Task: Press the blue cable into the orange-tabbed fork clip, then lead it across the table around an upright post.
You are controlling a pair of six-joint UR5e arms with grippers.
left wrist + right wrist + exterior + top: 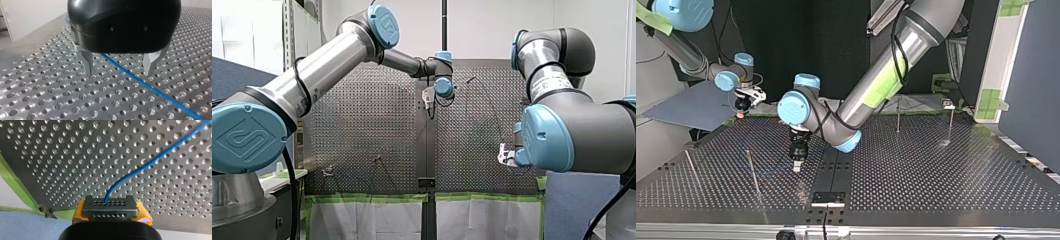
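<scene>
Closing on the blue cable (140,78) looks like the step in hand. My left gripper (119,73) hangs low over the table (936,170) with its metal fingers (87,62) apart. The cable lies flat between them, off-centre in the gap, touching neither as far as I can tell.

To do it well I'd drop until the tips sit just off the plate and centre the cable. Then I'd close softly so it can slide when led, and watch that no tip snags a hole.

My right gripper (110,216) is the anchor: it's at a black perforated block (110,206). The cable comes out of the block's face and runs ahead across the plate. I'd hold that arm steady and leave some slack.

I can't pick out the orange-tabbed fork clip in any view, so I can't say whether the pressing is done.

In the top view my left gripper sits left of centre and my right at upper left by the table's edge. Thin upright posts (898,115) stand at upper right and lower left there.

Surface: shiny perforated metal, countersunk holes, dark centre strip (836,165), green tape (15,182) on the edges.

Room: white wall (492,30) behind, shelving upright (289,35) at upper left of the front view, blue-grey panel (691,105) at left of the top view.
</scene>
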